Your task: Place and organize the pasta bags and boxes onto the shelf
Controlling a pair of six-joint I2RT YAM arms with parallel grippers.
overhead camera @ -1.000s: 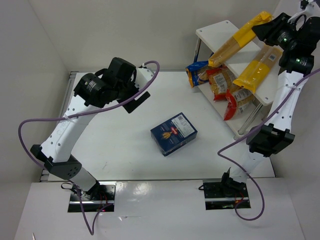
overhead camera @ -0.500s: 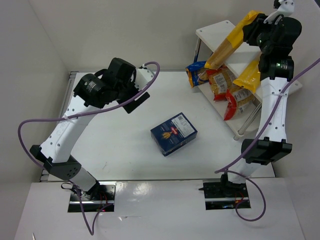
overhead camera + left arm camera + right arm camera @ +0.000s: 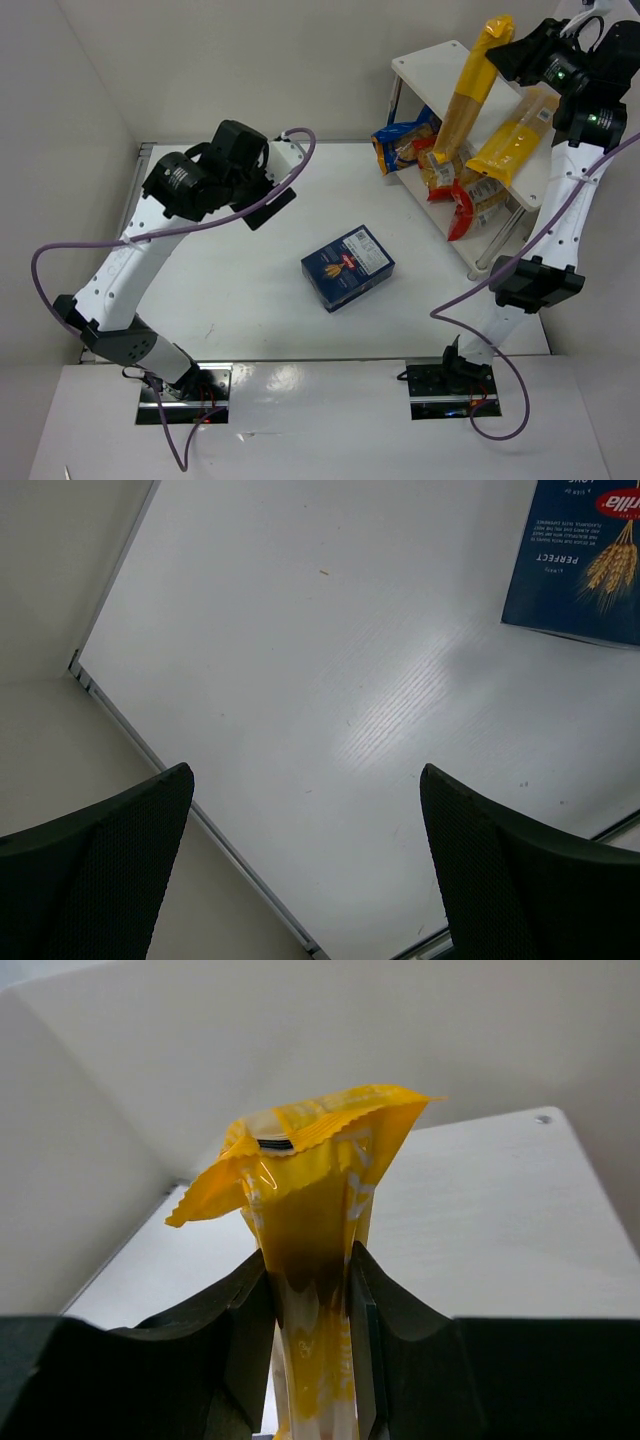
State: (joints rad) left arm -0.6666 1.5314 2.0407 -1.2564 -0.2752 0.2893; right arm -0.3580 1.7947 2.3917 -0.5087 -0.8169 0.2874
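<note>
- A bag (image 3: 462,95) is pinched near its top by the right gripper (image 3: 512,52), its long axis hanging below toward the shelf (image 3: 440,60).
- The left gripper (image 3: 305,780) is spread, empty.

Overhead view: bright, even, diffuse light from above, sharp throughout. Faint soft shadows on surface (image 3: 230,280) beneath left arm (image 3: 130,270); deeper shade under shelf (image 3: 440,60) top. Glossy near panel (image 3: 320,420) at 6 o'clock shows faint reflections.

Left wrist view: pale sheen streak across surface centre. Left gripper fingers (image 3: 100,880) at 7 and 5 o'clock near-black, soft-focus. Pasta box (image 3: 585,560) print crisp at 1 o'clock.

Right wrist view: spaghetti bag (image 3: 315,1200) glowing yellow at top, murky brown between dark, blurred right gripper fingers (image 3: 240,1340).
</note>
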